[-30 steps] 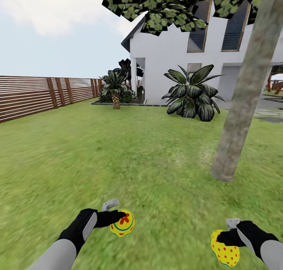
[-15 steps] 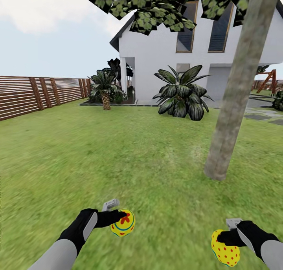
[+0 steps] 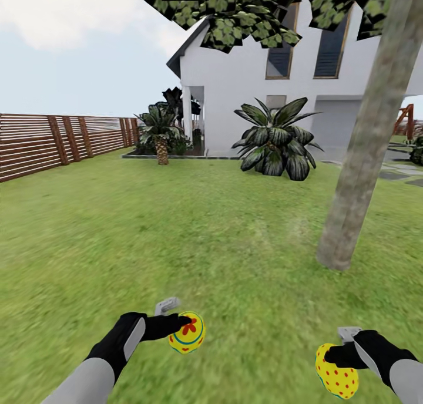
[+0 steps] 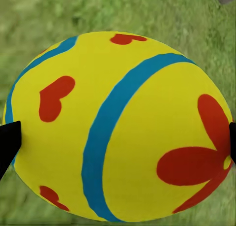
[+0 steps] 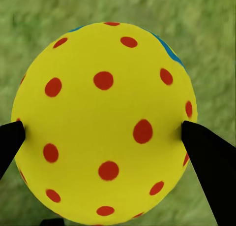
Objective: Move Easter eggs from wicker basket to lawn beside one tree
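Each claw pinched one Easter egg above the lawn (image 3: 176, 228): the left claw (image 3: 187, 325) a flowered egg (image 3: 187, 332), the right claw (image 3: 329, 357) a dotted egg (image 3: 336, 371), both near the tree (image 3: 361, 157); placing was not done

White house (image 3: 247, 93), slatted fence (image 3: 59, 142), shrubs (image 3: 276, 137)

You have the lawn (image 3: 176, 234) spread out before you, short green grass with yellowish patches running from the near edge to the far fence and house. To your right, the tree (image 3: 358, 175) stands rooted in the grass, its grey-brown trunk leaning slightly. Farther off, a broad-leafed shrub (image 3: 276, 145) sits on the grass, and a short palm (image 3: 160, 135) stands left of centre.
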